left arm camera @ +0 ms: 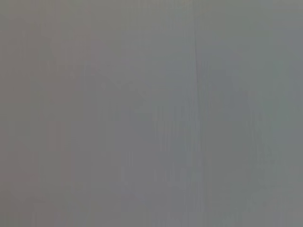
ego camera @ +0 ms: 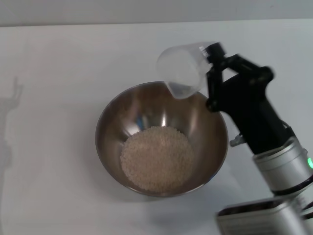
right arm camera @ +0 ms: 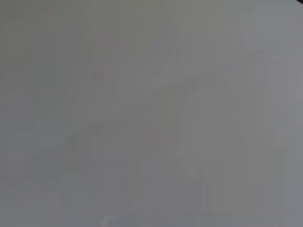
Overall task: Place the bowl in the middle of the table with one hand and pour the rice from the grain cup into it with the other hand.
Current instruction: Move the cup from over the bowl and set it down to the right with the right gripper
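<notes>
Here, seen from the head camera, a wide steel bowl (ego camera: 162, 138) sits near the middle of the white worktop (ego camera: 54, 147), placed centrally so both arms can reach it. A loose pale heap of rice (ego camera: 156, 157) lies in the bottom of the bowl, slightly toward its near side. Above the bowl's far right rim, the right pincer (ego camera: 211, 73) is closed on the grain cup (ego camera: 182, 70), its dark fingers clamped against the cup's right side. The cup is tipped over on its side, mouth turned leftward toward the far left, so that whatever it held would fall inside the bowl's rim rather than onto the worktop. The cup looks clear and empty, which suggests the pouring is essentially done. The right arm reaches in from the near right corner, keeping its bulk off to the side of the bowl. The left pincer is not in view; only a faint shadow falls on the far left of the worktop. Both wrist cameras show nothing but a plain grey blur.
</notes>
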